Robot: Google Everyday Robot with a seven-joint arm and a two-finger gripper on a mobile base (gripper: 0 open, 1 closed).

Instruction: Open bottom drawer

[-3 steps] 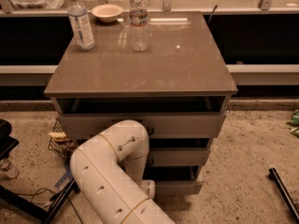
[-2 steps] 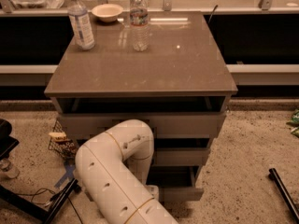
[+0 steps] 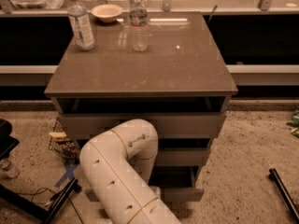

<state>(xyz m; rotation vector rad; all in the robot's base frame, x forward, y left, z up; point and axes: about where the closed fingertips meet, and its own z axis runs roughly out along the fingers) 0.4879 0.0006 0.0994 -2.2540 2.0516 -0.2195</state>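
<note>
- Since a second ago the white tubular robot arm (image 3: 117,167) has swung its elbow up and to the right, and the slim, light-grey bottom drawer (image 3: 184,193) looks slightly further out.
- Lowest in the brown-topped cabinet (image 3: 140,69), that drawer stands ajar, its inside in shadow.
- Low before the lower drawers, the gripper is hidden behind the arm; I cannot tell its opening or hold.
- One clear plastic bottle (image 3: 80,24), a second bottle (image 3: 138,22) and a pale shallow bowl (image 3: 107,12) stand along the top's far edge, contents unclear.
- On the floor to the left, a black wire basket (image 3: 63,146) holds something pale.
</note>
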